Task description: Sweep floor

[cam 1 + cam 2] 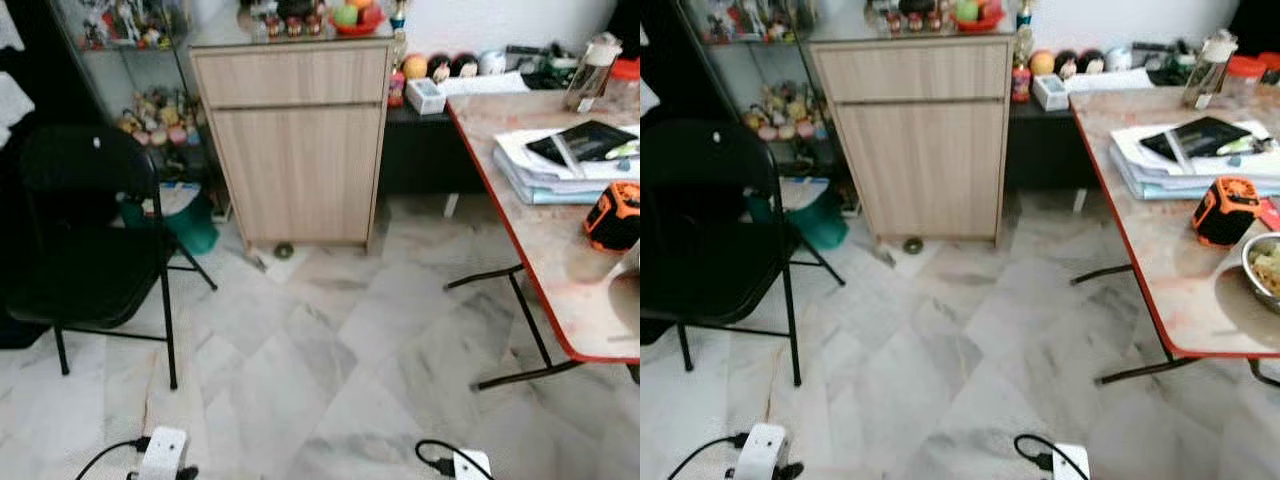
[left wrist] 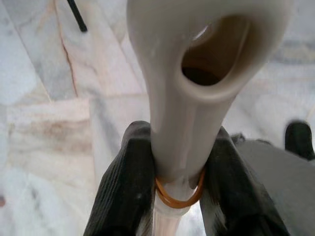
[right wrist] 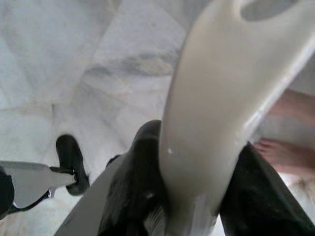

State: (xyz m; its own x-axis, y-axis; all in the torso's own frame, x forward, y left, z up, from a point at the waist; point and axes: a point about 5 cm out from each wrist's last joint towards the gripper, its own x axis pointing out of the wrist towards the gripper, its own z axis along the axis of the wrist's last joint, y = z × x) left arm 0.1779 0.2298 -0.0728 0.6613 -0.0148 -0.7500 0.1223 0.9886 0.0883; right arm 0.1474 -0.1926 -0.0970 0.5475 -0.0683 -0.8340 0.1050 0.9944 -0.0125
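The left pincer [image 2: 179,196] is closed on a cream handle [image 2: 197,98]. Its two black fingers [image 2: 125,191] press the handle from both sides, just above an orange rubber band [image 2: 178,200] that goes around the thin part. The handle widens past the fingers and has an oval hole [image 2: 216,54] near its end. Under it lies the marble floor [image 2: 49,123].

The right pincer [image 3: 192,196] is also closed on a cream handle [image 3: 221,98] of the same colour; I cannot tell if the two are one tool or two. This handle stands between the black fingers [image 3: 140,187] and rises past them. A person's bare foot [image 3: 283,155] is on the floor close beside it.

In the head views the floor [image 1: 330,370] lies ahead. At 10 o'clock stands a black folding chair [image 1: 90,230], its legs on the tiles. At 12 o'clock is a wooden cabinet [image 1: 300,150], with a small dark round thing [image 1: 284,250] on the floor at its foot. Next to the chair, near the cabinet, is a green bucket [image 1: 195,225]. At 2 o'clock is a red-edged surface [image 1: 1160,250] on black legs, carrying papers [image 1: 1180,150], an orange tape measure [image 1: 1225,210] and a metal bowl [image 1: 1265,270].
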